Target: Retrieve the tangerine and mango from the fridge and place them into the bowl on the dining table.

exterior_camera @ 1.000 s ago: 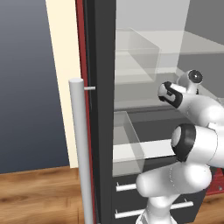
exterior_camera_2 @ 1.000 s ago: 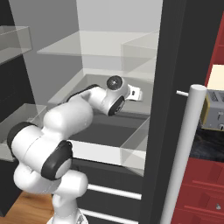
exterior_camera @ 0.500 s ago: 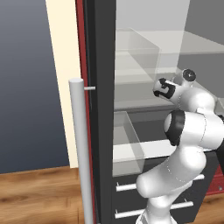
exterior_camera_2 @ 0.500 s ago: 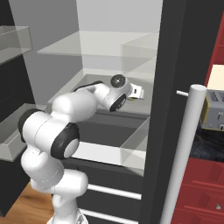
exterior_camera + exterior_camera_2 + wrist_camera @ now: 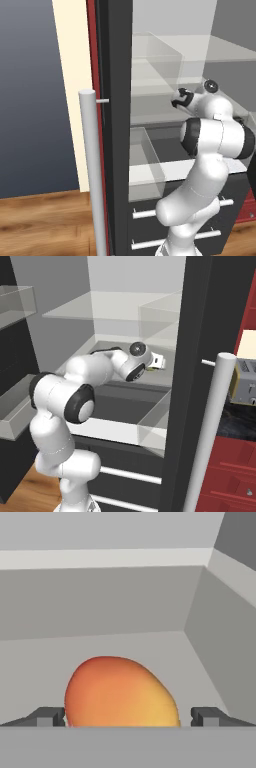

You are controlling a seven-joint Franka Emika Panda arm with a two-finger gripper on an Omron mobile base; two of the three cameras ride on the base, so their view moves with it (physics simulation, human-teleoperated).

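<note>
Left base view: I see the fridge [image 5: 117, 125] standing open, one long pale bar handle [image 5: 92, 170] on its door in the foreground, pale shelves stacked inside. My arm reaches in over the middle shelf [image 5: 155, 117]; the wrist sits deep in the compartment and the fruit is hidden behind it from here. Right base view: same reach from the other side, a second bar handle [image 5: 210, 431] on the near door, a clear drawer [image 5: 150, 421] below the arm and one toaster [image 5: 245, 381] on the wall counter beyond. The gripper [image 5: 159, 362] points toward the back wall just above the middle shelf; I cannot read the fingers from this side. Hand view: one mango [image 5: 120, 694], orange-red shading to yellow, lies on the shelf floor near a back corner, square between the two dark fingertips [image 5: 47, 716]. The gripper is spread wide, a tip on either side of the fruit with a gap on the right side only, nothing pinched yet. Count: one mango, two fingertips, two door handles; no tangerine, bowl or desk that I can make out. My reading: fridge opened, approach to the mango nearly done, grasp not yet made. Both fruits are left to carry to the bowl, so the job is early.
</note>
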